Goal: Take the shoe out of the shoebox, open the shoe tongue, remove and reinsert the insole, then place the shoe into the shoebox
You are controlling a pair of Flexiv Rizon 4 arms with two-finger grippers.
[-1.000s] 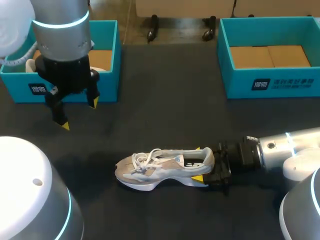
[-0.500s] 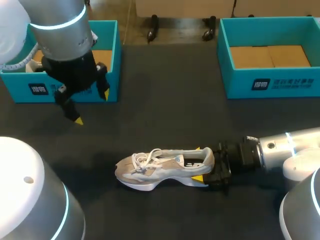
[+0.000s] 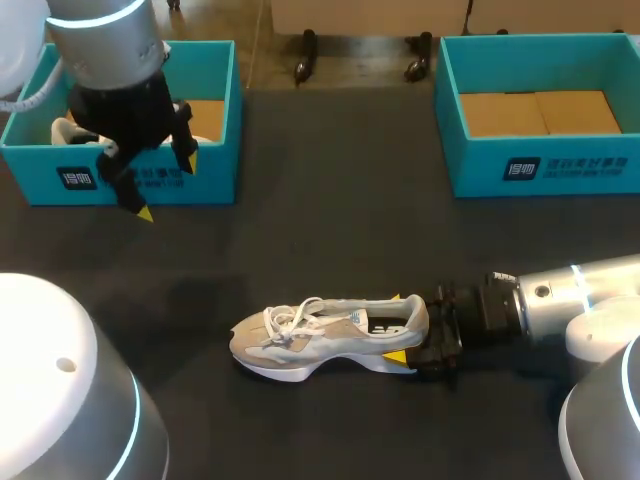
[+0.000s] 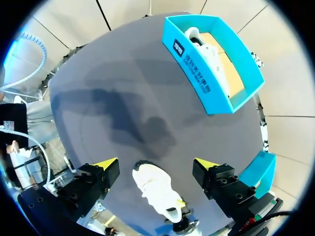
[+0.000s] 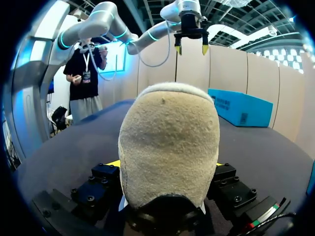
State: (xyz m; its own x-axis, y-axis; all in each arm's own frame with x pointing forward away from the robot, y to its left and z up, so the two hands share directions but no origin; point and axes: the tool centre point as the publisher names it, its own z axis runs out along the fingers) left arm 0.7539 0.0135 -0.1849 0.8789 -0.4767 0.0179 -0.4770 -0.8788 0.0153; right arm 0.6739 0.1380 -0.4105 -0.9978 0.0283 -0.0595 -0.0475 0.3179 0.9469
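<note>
One table point(image 3: 330, 200). Two teal boxes at far side: left box point(image 3: 215, 175), right box point(image 3: 560, 165). Two arms: left arm point(image 3: 105, 50), right arm point(image 3: 570, 300). Two shoes: shoe point(image 3: 320, 335) upright on table near front middle, toe leftward; second shoe point(image 4: 205, 45) inside left box. Right gripper point(image 3: 400, 328) clamped on shoe's heel, one finger each side. Left gripper point(image 3: 165, 186) spread wide, empty, over table by left box's front wall. Versus one second ago: left gripper drew back toward left box; shoe, right gripper unmoved

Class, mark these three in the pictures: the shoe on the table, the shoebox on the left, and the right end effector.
shoe point(image 3: 330, 335), head view, side of its upper.
left shoebox point(image 3: 215, 180), head view, bare front wall.
right end effector point(image 3: 397, 327), head view, midway between its yellow tips.
</note>
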